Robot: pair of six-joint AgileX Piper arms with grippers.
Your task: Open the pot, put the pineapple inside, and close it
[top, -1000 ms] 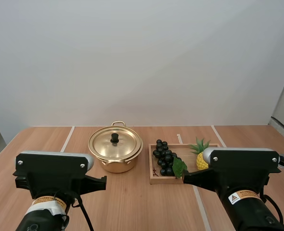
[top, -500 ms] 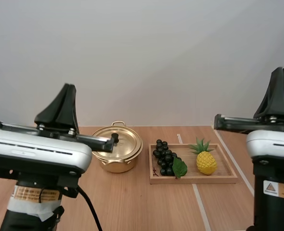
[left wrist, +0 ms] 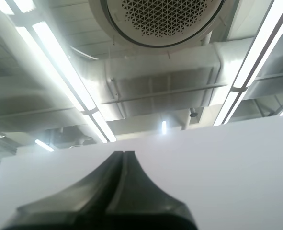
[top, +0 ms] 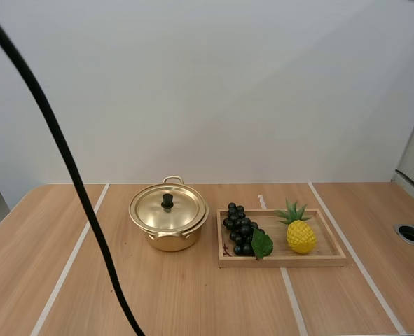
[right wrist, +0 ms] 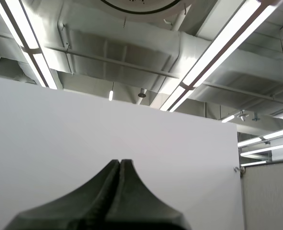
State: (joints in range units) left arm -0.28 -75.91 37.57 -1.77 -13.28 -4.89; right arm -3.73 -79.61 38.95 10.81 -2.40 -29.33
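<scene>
A gold pot (top: 168, 224) stands on the wooden table (top: 192, 301), its lid on, with a black knob (top: 167, 201) in the middle. To its right a wooden tray (top: 280, 257) holds a yellow pineapple (top: 300, 234) with green leaves and a bunch of dark grapes (top: 239, 229) with a green leaf. My left gripper (left wrist: 123, 155) is shut, its fingers lying together as one dark wedge that points up and away from the table. My right gripper (right wrist: 119, 163) is shut the same way, with nothing in it.
White lines cross the tabletop. A round metal-rimmed hole (top: 412, 234) sits near the table's right edge. A plain white wall stands behind the table.
Both arms have swung up and left the high view; a second ago their bodies filled the foreground. The pot, tray, pineapple and grapes have not moved.
</scene>
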